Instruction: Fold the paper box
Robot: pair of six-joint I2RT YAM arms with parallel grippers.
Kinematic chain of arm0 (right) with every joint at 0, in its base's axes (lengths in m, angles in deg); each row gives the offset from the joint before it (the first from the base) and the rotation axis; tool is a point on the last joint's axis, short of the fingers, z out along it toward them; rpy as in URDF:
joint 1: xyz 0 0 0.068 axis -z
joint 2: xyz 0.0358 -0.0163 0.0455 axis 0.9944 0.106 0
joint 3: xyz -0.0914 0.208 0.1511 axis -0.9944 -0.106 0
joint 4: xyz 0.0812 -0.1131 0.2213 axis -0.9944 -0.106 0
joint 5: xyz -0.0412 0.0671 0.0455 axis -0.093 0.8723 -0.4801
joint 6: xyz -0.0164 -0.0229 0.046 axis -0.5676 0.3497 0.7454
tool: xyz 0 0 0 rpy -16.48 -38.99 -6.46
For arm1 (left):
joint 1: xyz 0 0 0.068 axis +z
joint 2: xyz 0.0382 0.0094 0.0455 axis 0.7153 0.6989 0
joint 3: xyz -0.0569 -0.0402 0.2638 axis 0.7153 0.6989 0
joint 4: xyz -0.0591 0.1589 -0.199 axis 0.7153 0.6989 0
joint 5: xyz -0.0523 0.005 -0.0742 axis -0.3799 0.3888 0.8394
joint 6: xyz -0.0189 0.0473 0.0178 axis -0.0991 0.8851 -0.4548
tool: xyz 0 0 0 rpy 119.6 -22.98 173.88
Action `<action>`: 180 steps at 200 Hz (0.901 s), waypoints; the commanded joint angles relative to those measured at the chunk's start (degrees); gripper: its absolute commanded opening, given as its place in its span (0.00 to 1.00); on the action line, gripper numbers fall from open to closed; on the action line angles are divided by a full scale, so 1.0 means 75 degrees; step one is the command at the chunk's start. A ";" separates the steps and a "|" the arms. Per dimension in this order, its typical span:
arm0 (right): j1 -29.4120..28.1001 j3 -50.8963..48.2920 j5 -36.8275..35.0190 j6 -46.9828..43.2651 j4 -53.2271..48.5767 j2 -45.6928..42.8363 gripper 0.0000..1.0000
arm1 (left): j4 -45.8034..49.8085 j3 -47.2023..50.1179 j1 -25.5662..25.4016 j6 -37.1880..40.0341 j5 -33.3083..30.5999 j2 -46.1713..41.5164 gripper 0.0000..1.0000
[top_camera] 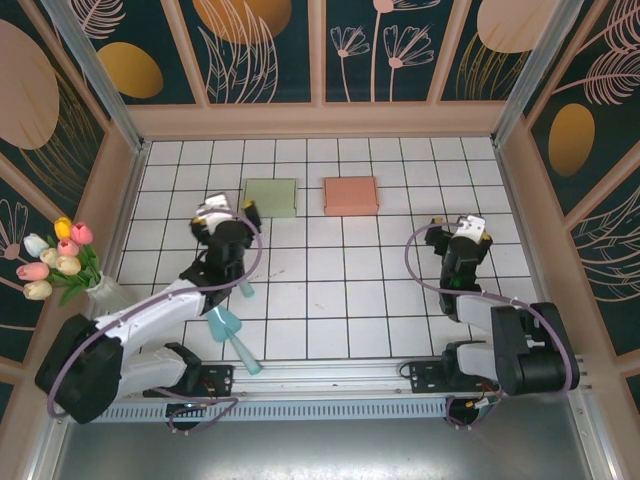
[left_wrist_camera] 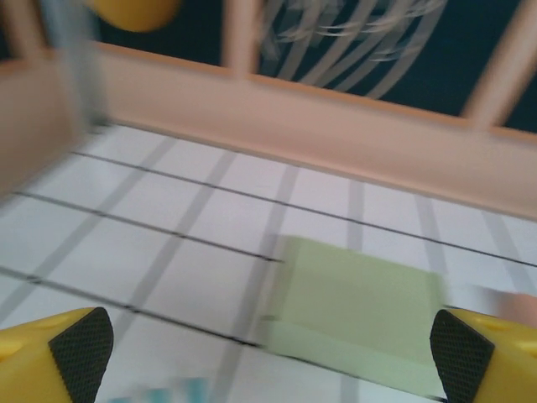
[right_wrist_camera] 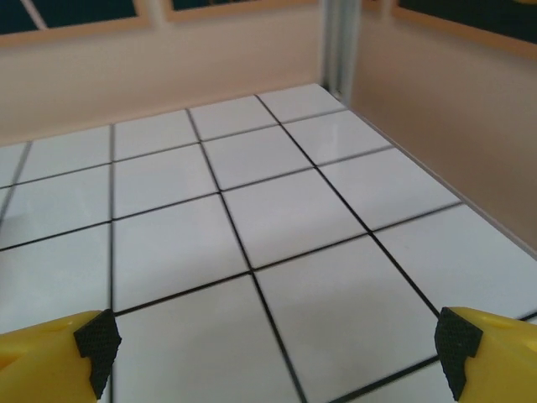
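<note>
Two flat, closed paper boxes lie on the tiled floor near the back wall: a pale green box (top_camera: 270, 197) and, to its right, a salmon box (top_camera: 351, 196). My left gripper (top_camera: 230, 209) stands open just left of and in front of the green box. In the blurred left wrist view the green box (left_wrist_camera: 361, 306) lies ahead between the wide-apart fingertips (left_wrist_camera: 81, 344), untouched, and the left gripper (left_wrist_camera: 273, 357) holds nothing. My right gripper (top_camera: 458, 227) is open over bare tiles to the right of the salmon box. In its wrist view the right gripper (right_wrist_camera: 277, 348) is empty.
A vase of tulips (top_camera: 60, 262) stands just inside the left wall. Two teal pieces (top_camera: 228, 325) lie on the tiles beside the left arm. Low wooden walls (top_camera: 320, 120) enclose the tiled floor; the right wall (right_wrist_camera: 453, 117) is close to the right gripper.
</note>
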 commanded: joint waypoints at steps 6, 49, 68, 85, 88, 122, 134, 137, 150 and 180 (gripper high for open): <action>0.0077 -0.0061 0.0361 0.0117 0.1382 0.0353 0.99 | -0.1553 0.1065 0.1103 0.1157 -0.0287 -0.0775 0.98; 0.0185 -0.0176 0.1468 -0.0855 0.3439 0.1701 0.99 | -0.4450 0.2553 0.2671 0.1712 0.1823 0.0128 0.97; 0.0649 -0.0102 0.2501 -0.0568 0.3119 0.1860 0.99 | -0.5118 0.2588 0.3145 0.1717 0.2341 0.0841 0.98; 0.0701 0.0036 0.2729 -0.0595 0.2951 0.1993 0.99 | -0.6056 0.2827 0.3438 0.1840 0.2784 0.1007 0.99; 0.0742 0.0096 0.2809 -0.0566 0.2841 0.2004 0.99 | -0.6164 0.2854 0.3499 0.1855 0.2849 0.1067 0.99; 0.0905 0.0212 0.2827 -0.0399 0.2779 0.2076 0.99 | -0.7495 0.2863 0.4301 0.1432 0.3582 0.2230 0.99; 0.0952 0.0227 0.2839 -0.0379 0.2719 0.2081 0.99 | -0.6823 0.2497 0.4346 0.1593 0.4217 0.2415 0.99; 0.0953 0.0235 0.2834 -0.0380 0.2701 0.2070 0.99 | -0.6860 0.2410 0.4348 0.1643 0.4307 0.2604 0.99; 0.0961 0.0238 0.2833 -0.0380 0.2692 0.2067 0.99 | -0.6975 0.2310 0.4347 0.1813 0.4878 0.2844 0.99; 0.0958 0.0256 0.2836 -0.0380 0.2678 0.2064 0.99 | -0.6769 0.2234 0.4347 0.1891 0.4847 0.2808 0.99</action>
